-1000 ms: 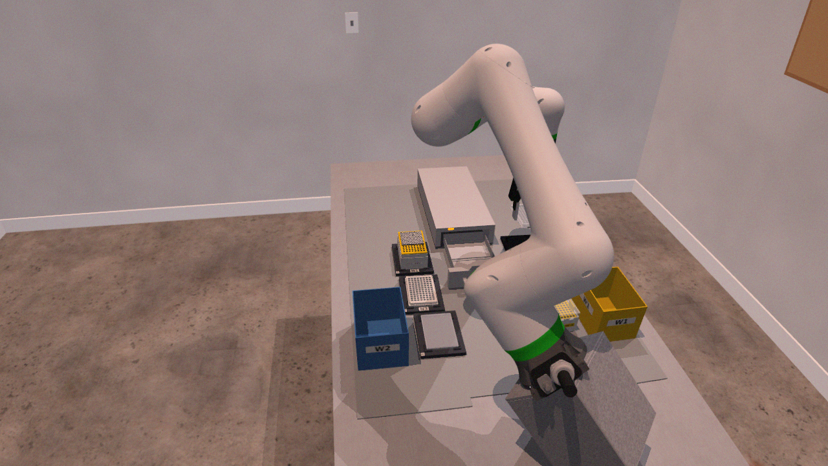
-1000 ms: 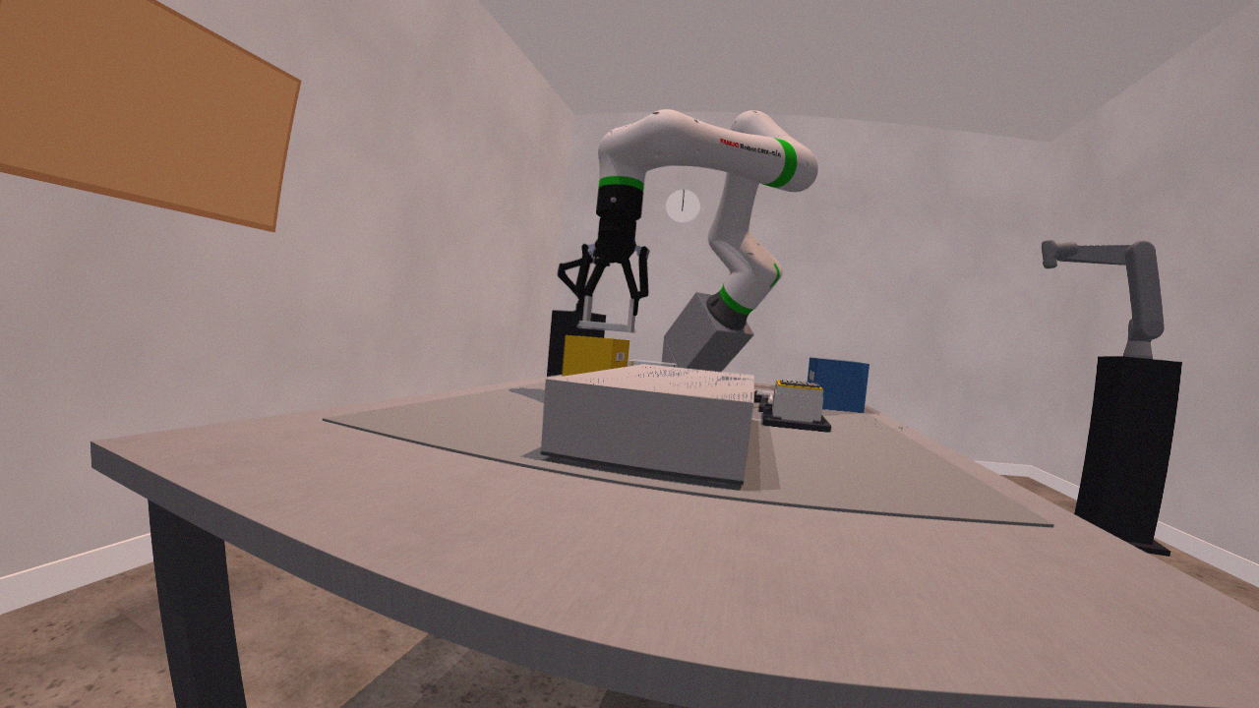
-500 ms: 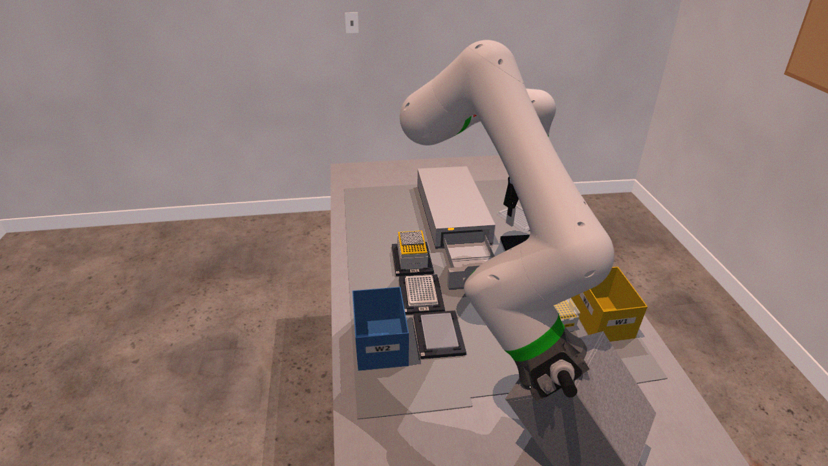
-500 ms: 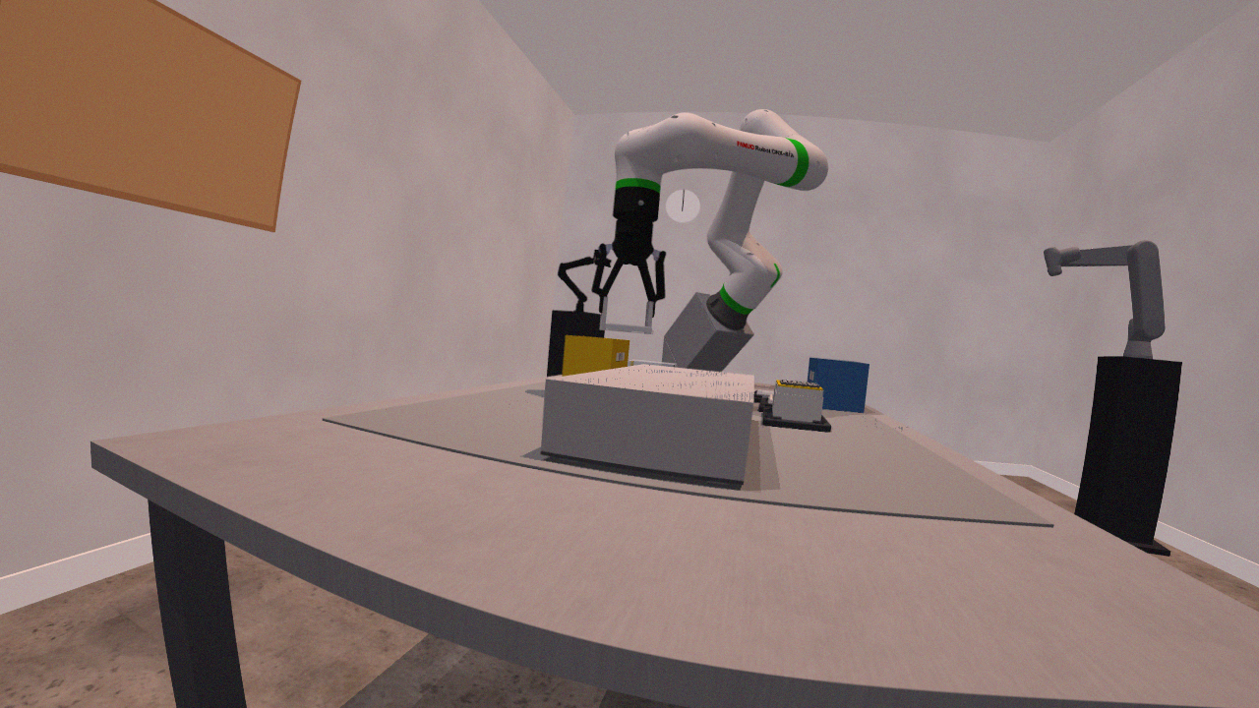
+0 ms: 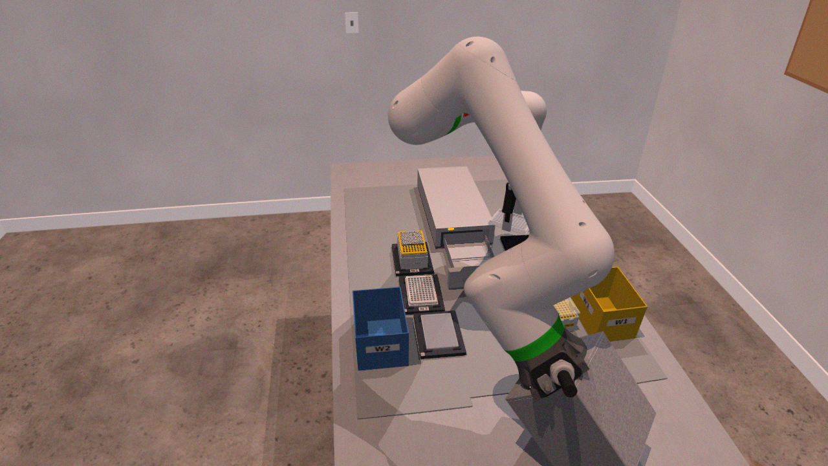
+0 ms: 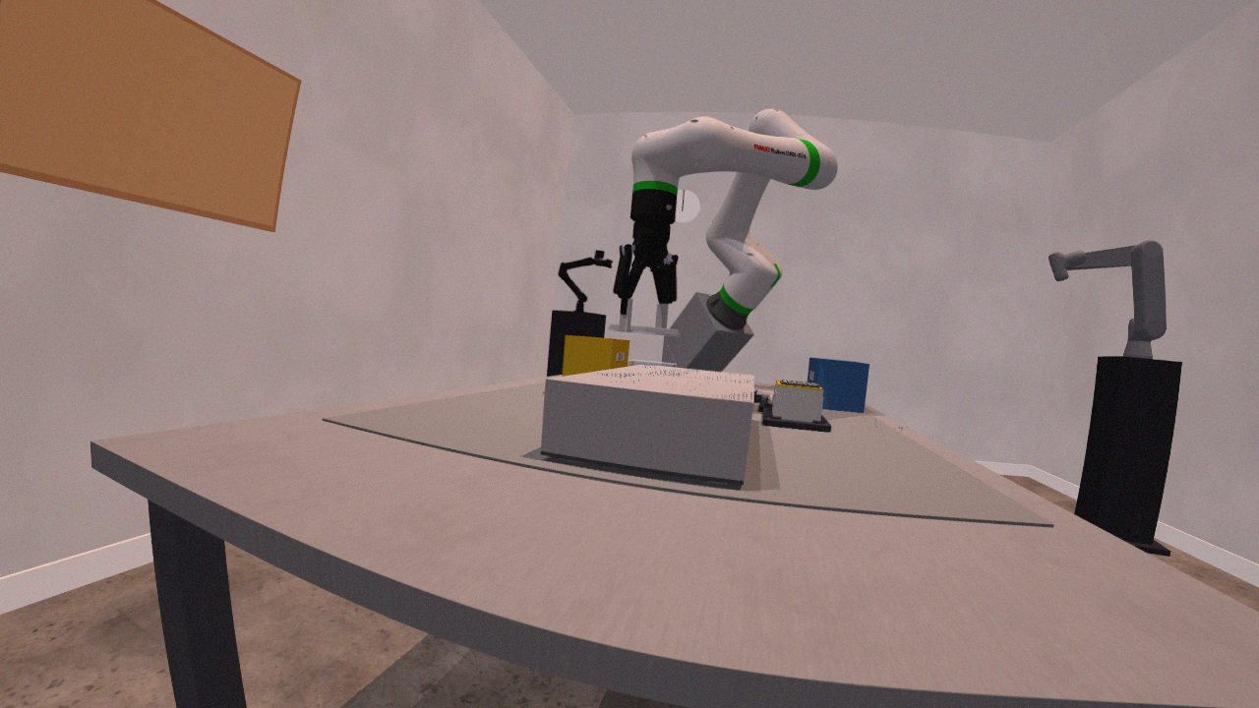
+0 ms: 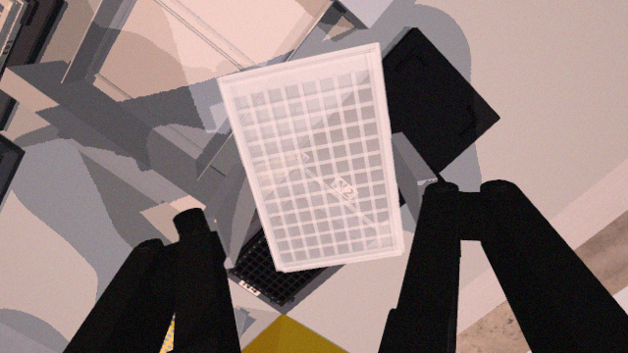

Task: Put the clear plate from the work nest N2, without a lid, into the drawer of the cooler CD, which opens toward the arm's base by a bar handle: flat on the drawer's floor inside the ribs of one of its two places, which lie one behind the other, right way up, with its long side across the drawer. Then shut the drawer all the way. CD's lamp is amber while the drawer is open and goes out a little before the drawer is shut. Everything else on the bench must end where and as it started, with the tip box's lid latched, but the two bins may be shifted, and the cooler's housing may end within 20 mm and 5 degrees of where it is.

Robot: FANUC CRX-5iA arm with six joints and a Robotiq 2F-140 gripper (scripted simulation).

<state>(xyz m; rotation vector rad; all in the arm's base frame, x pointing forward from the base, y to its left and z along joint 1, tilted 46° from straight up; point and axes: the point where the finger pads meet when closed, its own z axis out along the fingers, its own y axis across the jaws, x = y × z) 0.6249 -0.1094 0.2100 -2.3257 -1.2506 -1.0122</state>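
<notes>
The clear plate [image 7: 314,157], a translucent rectangular grid of square wells, filled the centre of the wrist view, held in the air. The gripper [image 7: 314,275] was clamped on its two long edges, black fingers rising from the lower corners of the frame. Behind the plate's upper right lay the matte black, flat work nest N2 [image 7: 437,108], vacated. At upper left sat the open drawer [image 5: 466,255] of the grey box-shaped cooler CD [image 5: 451,197], with free space above it.
</notes>
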